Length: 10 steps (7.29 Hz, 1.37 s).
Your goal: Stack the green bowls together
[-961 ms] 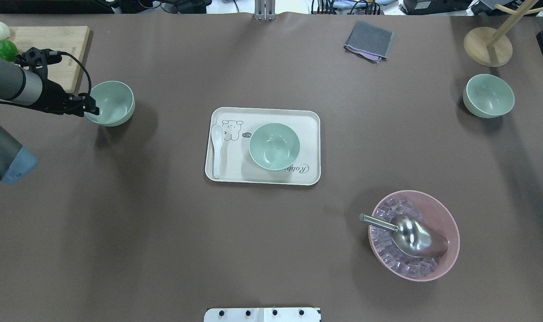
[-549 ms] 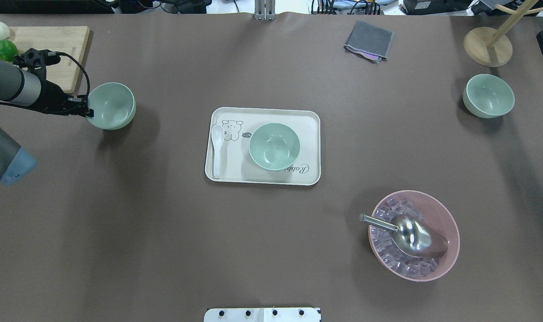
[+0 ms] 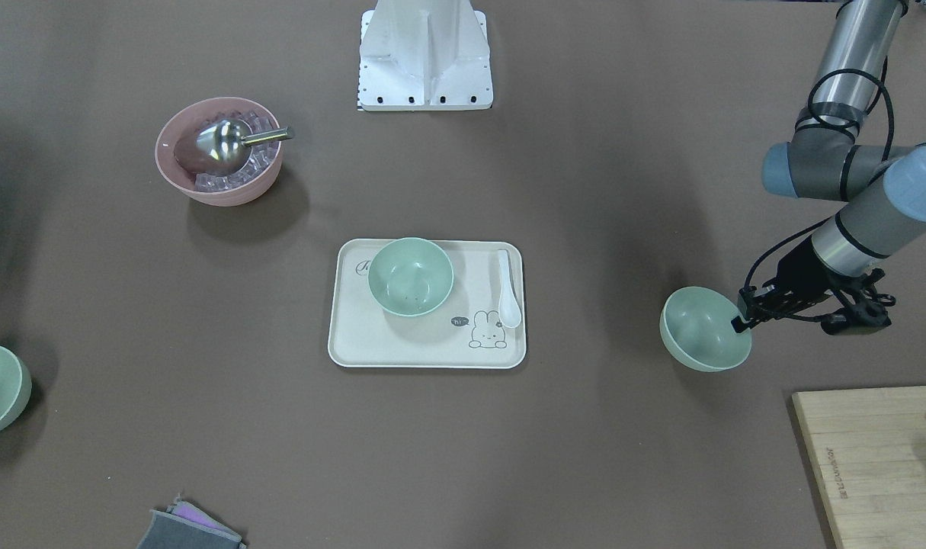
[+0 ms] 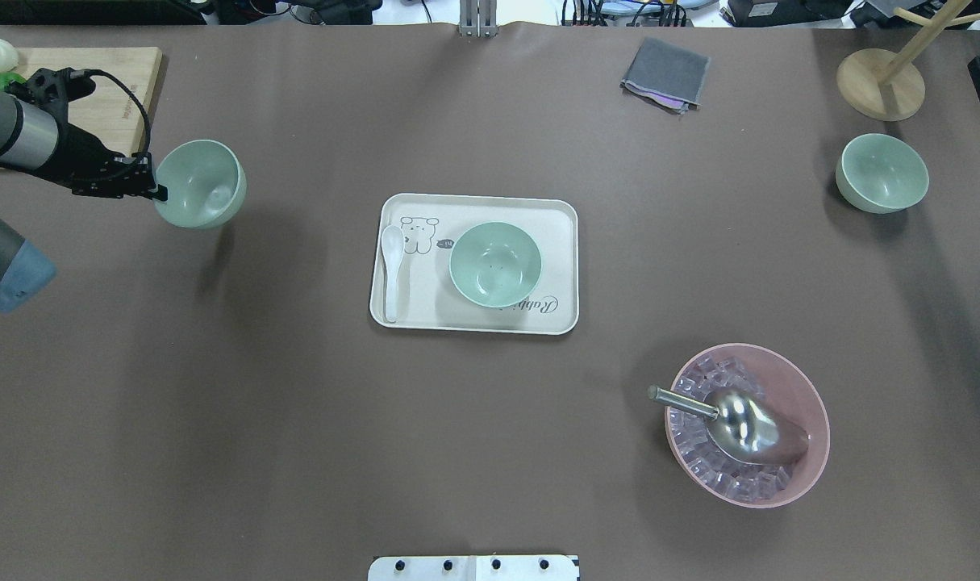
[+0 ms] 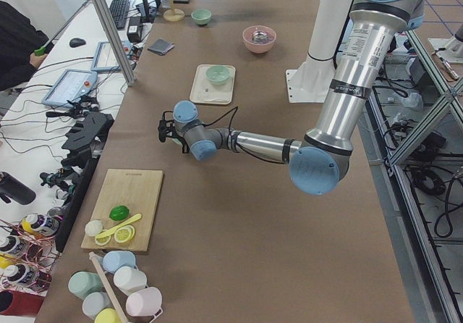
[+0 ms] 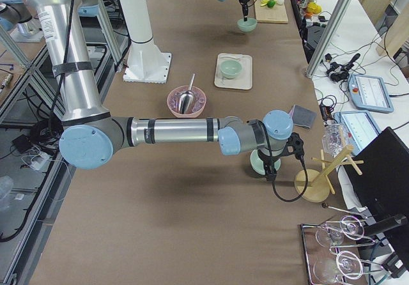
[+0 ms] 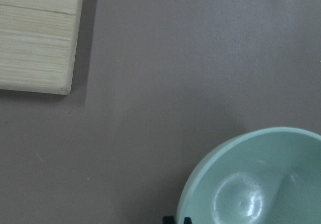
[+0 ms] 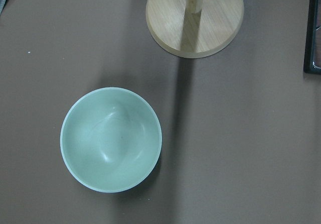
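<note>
Three pale green bowls show. My left gripper (image 4: 156,191) is shut on the near rim of the left green bowl (image 4: 202,184) and holds it tilted above the table; it also shows in the front view (image 3: 739,321), and the bowl fills the left wrist view's lower right (image 7: 261,184). The second green bowl (image 4: 495,264) stands on the cream tray (image 4: 473,326). The third green bowl (image 4: 882,173) sits at the far right and lies below the right wrist camera (image 8: 111,139). My right gripper (image 6: 267,167) hangs over it in the exterior right view only; I cannot tell its state.
A white spoon (image 4: 391,270) lies on the tray's left side. A pink bowl (image 4: 814,403) with ice cubes and a metal scoop stands front right. A cutting board (image 4: 110,81), a grey cloth (image 4: 665,73) and a wooden stand (image 4: 880,83) line the far edge.
My left gripper has risen with the left green bowl, which has come off the table and tilted; its shadow has moved away from it. The other bowls have not moved.
</note>
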{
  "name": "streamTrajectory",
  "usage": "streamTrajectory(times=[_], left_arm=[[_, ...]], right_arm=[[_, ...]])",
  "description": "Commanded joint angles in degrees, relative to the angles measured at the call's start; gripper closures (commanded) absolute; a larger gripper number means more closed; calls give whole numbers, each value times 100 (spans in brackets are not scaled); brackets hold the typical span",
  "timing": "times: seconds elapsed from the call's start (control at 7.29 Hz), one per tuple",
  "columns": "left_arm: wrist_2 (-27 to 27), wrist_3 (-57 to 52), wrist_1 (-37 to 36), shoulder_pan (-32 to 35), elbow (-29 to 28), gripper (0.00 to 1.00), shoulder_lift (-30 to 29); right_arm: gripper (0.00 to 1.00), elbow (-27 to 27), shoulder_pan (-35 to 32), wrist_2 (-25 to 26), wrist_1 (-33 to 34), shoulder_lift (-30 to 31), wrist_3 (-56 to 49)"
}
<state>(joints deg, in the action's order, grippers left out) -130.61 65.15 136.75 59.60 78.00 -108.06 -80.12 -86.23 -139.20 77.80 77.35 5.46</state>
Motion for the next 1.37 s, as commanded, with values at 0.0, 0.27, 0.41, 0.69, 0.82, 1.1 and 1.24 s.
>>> streamTrajectory(times=[0.0,0.27,0.41,0.69,0.82,1.1,1.24], left_arm=[[-149,1117,18,-18,128,100,-390],[-123,1367,71,-271,137,100,-644],[-88,1969,80,-508,163,100,-977],[184,2291,54,-808,313,100,-1094],[203,2300,62,-870,400,100,-1095],[212,2650,36,-1045,646,100,-1243],[212,2826,27,-1134,734,100,-1322]], right_arm=[[0,285,70,-29,-448,-18,16],[0,618,368,6,-1053,-27,339],[0,864,570,6,-1274,-62,480],[0,1233,677,15,-1285,-350,657],[0,1688,703,15,-1285,-700,675],[0,2051,808,15,-1294,-835,851],[0,2088,905,15,-1302,-835,851]])
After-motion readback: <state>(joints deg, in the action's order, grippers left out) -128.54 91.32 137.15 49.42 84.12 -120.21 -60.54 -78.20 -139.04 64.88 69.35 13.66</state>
